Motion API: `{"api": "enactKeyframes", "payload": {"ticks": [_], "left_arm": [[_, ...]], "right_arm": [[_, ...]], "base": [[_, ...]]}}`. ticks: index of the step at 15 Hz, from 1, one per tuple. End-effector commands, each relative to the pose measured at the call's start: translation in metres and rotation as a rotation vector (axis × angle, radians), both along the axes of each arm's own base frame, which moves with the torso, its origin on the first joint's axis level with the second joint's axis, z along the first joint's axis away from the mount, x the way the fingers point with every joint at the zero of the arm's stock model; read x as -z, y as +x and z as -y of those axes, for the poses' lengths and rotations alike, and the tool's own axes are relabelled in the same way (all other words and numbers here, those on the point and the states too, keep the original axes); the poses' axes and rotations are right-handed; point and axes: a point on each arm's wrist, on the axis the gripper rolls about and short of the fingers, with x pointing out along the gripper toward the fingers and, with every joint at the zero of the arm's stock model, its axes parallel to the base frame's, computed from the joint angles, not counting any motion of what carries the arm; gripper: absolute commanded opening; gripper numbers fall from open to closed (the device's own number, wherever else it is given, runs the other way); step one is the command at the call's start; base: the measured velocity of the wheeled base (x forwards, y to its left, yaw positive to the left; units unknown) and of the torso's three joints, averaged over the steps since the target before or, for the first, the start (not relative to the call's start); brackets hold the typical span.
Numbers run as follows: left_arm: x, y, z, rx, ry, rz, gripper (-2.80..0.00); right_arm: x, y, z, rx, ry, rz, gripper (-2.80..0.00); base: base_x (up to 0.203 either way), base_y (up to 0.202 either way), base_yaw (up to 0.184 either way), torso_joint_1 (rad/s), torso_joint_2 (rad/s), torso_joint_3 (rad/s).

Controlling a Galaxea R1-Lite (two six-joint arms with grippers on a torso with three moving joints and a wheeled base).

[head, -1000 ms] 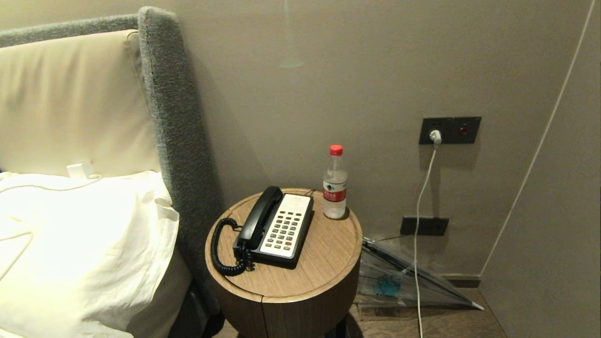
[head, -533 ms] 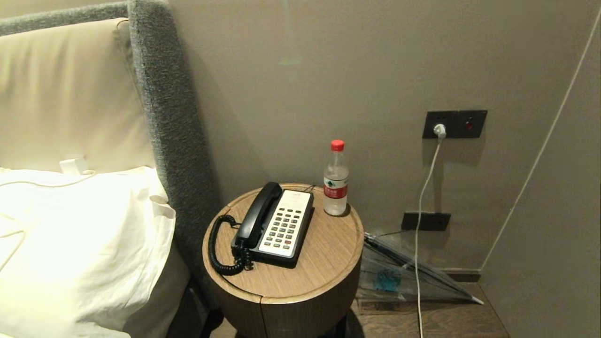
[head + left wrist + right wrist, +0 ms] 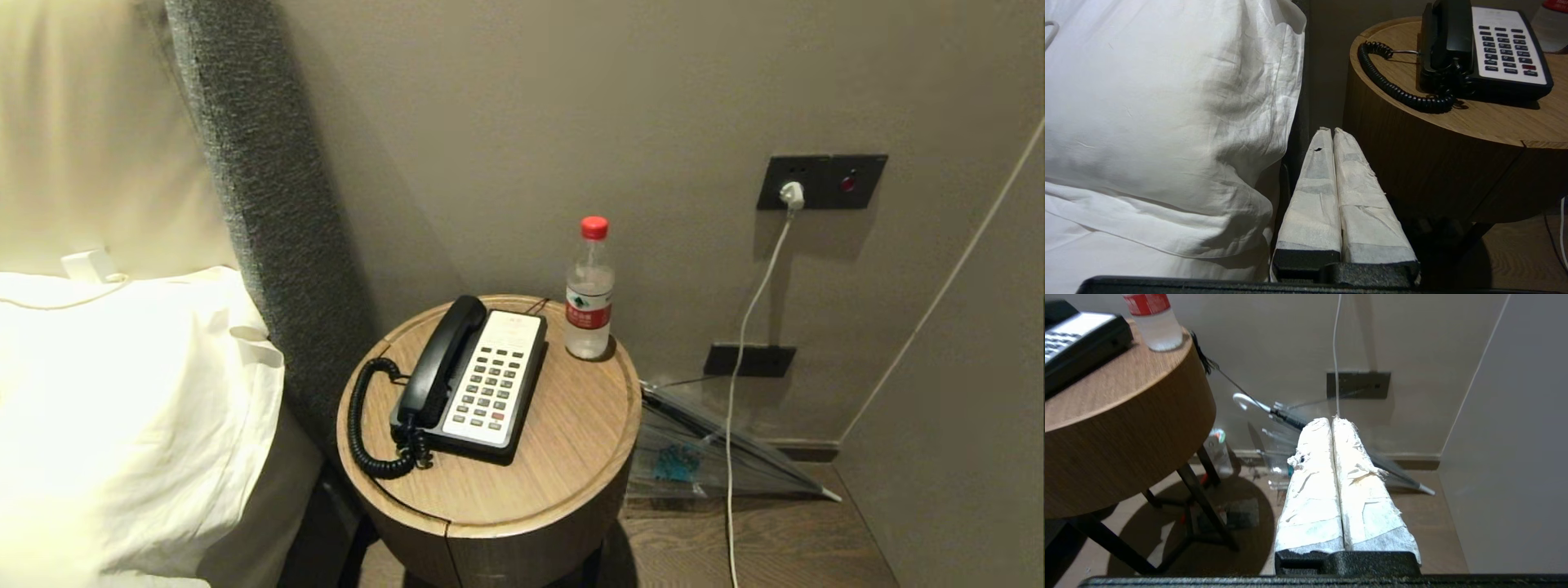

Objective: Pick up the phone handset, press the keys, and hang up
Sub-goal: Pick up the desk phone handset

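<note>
The black phone handset (image 3: 441, 359) lies in its cradle on the left side of the black-and-white phone base (image 3: 494, 380), with the keys (image 3: 488, 390) on the white panel. Its coiled cord (image 3: 363, 425) loops over the round wooden bedside table (image 3: 563, 457). The handset (image 3: 1447, 34) also shows in the left wrist view, far ahead of my left gripper (image 3: 1329, 131), which is shut and low between bed and table. My right gripper (image 3: 1332, 420) is shut, empty, below the table's right edge. Neither arm shows in the head view.
A red-capped water bottle (image 3: 589, 290) stands at the table's back right. A white pillow (image 3: 122, 408) and grey headboard (image 3: 245, 188) lie left. A folded clear umbrella (image 3: 718, 457), a white charger cable (image 3: 747, 327) and wall sockets (image 3: 820, 181) are right of the table.
The head view has tilted downward and shifted, so the table, phone and bottle sit a little higher and larger in it. The things themselves have not moved.
</note>
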Motion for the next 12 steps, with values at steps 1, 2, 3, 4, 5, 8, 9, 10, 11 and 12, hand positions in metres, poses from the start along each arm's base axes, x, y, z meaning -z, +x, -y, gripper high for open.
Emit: {"api": "enactKeyframes", "payload": {"ticks": [1,2,3,4,5,8,9,10,11,12], "left_arm": [[0.0001,0.0,0.0,-0.001,-0.001,0.0,-2.8],[0.0004,0.0001,0.0,-0.001,-0.001,-0.001,-2.8],[0.0001,0.0,0.0,0.001,-0.001,0.0,-2.8],[0.0001,0.0,0.0,0.001,-0.001,0.0,-2.8],[0.0001,0.0,0.0,-0.001,-0.001,0.0,-2.8],[0.0001,0.0,0.0,-0.001,-0.001,0.0,-2.8],[0.0001,0.0,0.0,-0.001,0.0,0.0,-2.8],[0.0001,0.0,0.0,-0.001,-0.001,0.0,-2.8],[0.0001,0.0,0.0,-0.001,-0.001,0.0,-2.8],[0.0001,0.0,0.0,0.0,0.0,0.0,-2.8]], "right_arm": [[0.0005,-0.0004,0.0,0.0,0.0,0.005,-2.8],[0.0005,-0.0004,0.0,0.0,0.0,0.005,-2.8],[0.0005,-0.0004,0.0,0.0,0.0,0.005,-2.8],[0.0005,-0.0004,0.0,0.0,0.0,0.005,-2.8],[0.0005,-0.0004,0.0,0.0,0.0,0.005,-2.8],[0.0005,-0.0004,0.0,0.0,0.0,0.005,-2.8],[0.0005,-0.0004,0.0,0.0,0.0,0.005,-2.8],[0.0005,-0.0004,0.0,0.0,0.0,0.005,-2.8],[0.0005,-0.0004,0.0,0.0,0.0,0.005,-2.8],[0.0005,-0.0004,0.0,0.0,0.0,0.005,-2.8]], "base": [[0.0,0.0,0.0,0.007,0.0,-0.202],[0.0,0.0,0.0,0.006,0.0,-0.195],[0.0,0.0,0.0,0.0,0.01,-0.198],[0.0,0.0,0.0,-0.002,0.0,-0.194],[0.0,0.0,0.0,0.004,0.0,-0.201],[0.0,0.0,0.0,0.001,0.0,-0.206],[0.0,0.0,0.0,0.003,0.0,-0.193],[0.0,0.0,0.0,0.007,0.0,-0.207],[0.0,0.0,0.0,0.0,0.0,-0.2],[0.0,0.0,0.0,0.001,0.01,-0.197]]}}
